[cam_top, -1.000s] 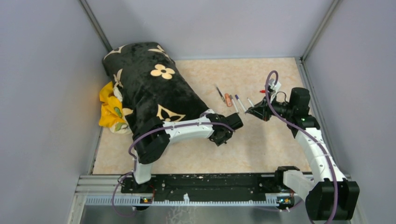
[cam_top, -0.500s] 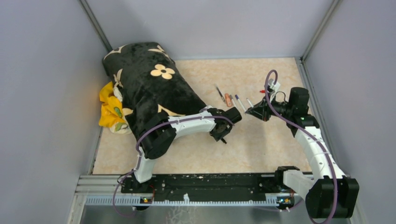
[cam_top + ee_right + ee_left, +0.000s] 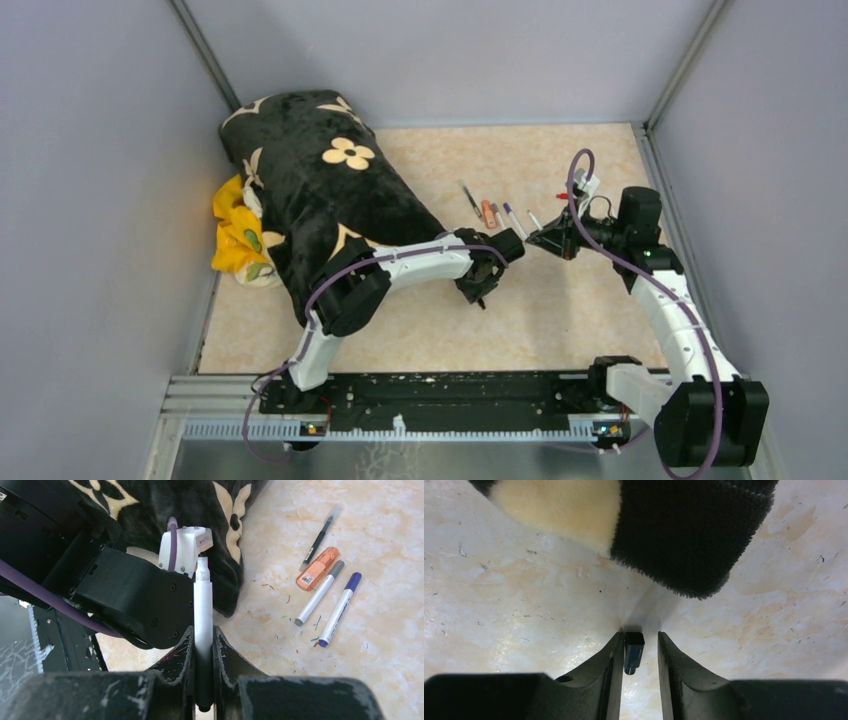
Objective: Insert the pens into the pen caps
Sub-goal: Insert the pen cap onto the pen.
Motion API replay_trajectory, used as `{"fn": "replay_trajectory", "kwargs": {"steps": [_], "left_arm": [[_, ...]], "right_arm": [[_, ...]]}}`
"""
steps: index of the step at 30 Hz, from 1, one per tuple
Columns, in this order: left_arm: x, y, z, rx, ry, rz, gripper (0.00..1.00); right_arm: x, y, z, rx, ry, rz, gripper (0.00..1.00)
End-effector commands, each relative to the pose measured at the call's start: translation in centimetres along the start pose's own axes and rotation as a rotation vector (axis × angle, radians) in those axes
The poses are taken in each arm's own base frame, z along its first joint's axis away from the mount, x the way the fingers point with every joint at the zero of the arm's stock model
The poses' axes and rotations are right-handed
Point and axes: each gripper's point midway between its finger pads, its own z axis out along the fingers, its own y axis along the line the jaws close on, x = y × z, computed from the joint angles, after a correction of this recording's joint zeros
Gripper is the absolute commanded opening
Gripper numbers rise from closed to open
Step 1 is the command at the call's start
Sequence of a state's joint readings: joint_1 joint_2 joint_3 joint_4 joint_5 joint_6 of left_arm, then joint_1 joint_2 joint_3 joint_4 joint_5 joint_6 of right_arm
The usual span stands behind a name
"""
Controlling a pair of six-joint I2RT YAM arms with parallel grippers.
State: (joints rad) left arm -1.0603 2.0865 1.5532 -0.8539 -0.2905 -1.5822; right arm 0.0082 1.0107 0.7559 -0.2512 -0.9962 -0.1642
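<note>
My right gripper (image 3: pixel 545 238) (image 3: pixel 203 630) is shut on a white-barrelled marker (image 3: pixel 203 600), whose bare tip points at my left arm's wrist. My left gripper (image 3: pixel 482 292) (image 3: pixel 640 636) points down at the table. Its jaws stand narrowly open around a small black cap (image 3: pixel 633 651), which rests against the left finger with a gap on the other side. On the table lie a thin dark pen (image 3: pixel 317 536), an orange marker (image 3: pixel 317 568), a grey-capped marker (image 3: pixel 320 593) and a blue-capped marker (image 3: pixel 340 608). A small red cap (image 3: pixel 562 196) lies by my right arm.
A black plush blanket with cream flowers (image 3: pixel 320 190) covers the left side, and its edge hangs just ahead of my left gripper (image 3: pixel 684 530). A yellow cloth (image 3: pixel 235 235) sits at its left. Grey walls enclose the beige table (image 3: pixel 560 310).
My left arm has lowered its gripper closer to the table. My right gripper has barely moved and still holds the white marker.
</note>
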Motion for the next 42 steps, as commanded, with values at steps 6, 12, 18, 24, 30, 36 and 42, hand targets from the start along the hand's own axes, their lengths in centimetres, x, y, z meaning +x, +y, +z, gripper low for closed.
{"fn": "replay_trajectory", "kwargs": {"steps": [6,12,18,24,30,36,42], "left_arm": [[0.0,4.3,1.0,-0.208,-0.022,0.013,0.26],[0.3,4.5,0.9,-0.215,-0.008,0.04,0.27],[0.5,4.6,0.8,-0.214,-0.009,0.062,0.36],[1.1,4.9,0.6,-0.216,-0.019,0.084,0.35],[1.3,5.0,0.9,-0.226,-0.02,0.103,0.33],[1.1,5.3,1.1,-0.236,-0.033,0.117,0.16],[0.2,3.9,0.0,-0.164,-0.075,0.131,0.12]], "right_arm": [[-2.6,0.0,-0.3,0.004,-0.042,-0.061,0.0],[-2.6,-0.1,-0.4,0.009,-0.042,-0.063,0.0],[-2.6,-0.2,-0.4,0.012,-0.042,-0.064,0.0],[-2.6,-0.1,-0.4,0.012,-0.042,-0.063,0.0],[-2.6,-0.2,-0.4,0.016,-0.041,-0.065,0.0],[-2.6,-0.2,-0.4,0.013,-0.042,-0.065,0.0],[-2.5,0.2,-0.3,-0.011,-0.043,-0.069,0.0]]}}
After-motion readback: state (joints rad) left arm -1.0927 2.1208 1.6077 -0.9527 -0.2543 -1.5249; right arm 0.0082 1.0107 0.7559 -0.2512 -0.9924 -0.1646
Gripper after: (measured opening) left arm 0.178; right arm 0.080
